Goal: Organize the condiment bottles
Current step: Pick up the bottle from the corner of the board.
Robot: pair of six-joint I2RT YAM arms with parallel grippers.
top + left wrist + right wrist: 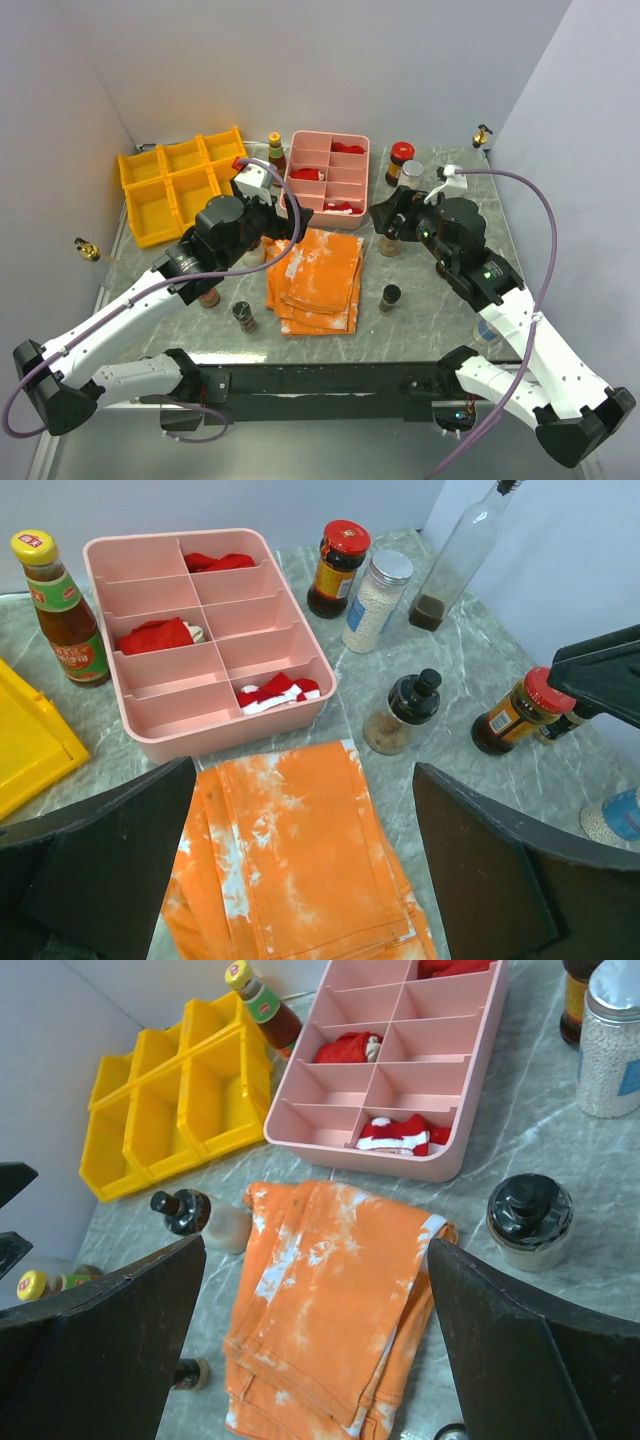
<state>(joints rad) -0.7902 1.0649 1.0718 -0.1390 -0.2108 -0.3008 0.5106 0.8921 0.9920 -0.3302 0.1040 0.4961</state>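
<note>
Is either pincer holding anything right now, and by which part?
Nothing is held. The left pincer and the right pincer both stand wide open, with no bottle between their fingers.

The folded cloth (318, 278) lies at the middle of the worktop (420, 325), the divided tray (329, 172) just behind it. Left of the tray stands a sauce bottle (276, 153), then the bins (170, 185). Right of it stand a capped jar (400, 160) and a shaker jar (411, 176) (close together). Nearer me, a small bottle (244, 316) stands left of the cloth and a second small bottle (390, 297) right.

Hand (315, 1250) spread wide above orange cloth (330, 1340); black-capped jar (529, 1222) beside cloth; pink tray (360, 1158) beyond.
</note>
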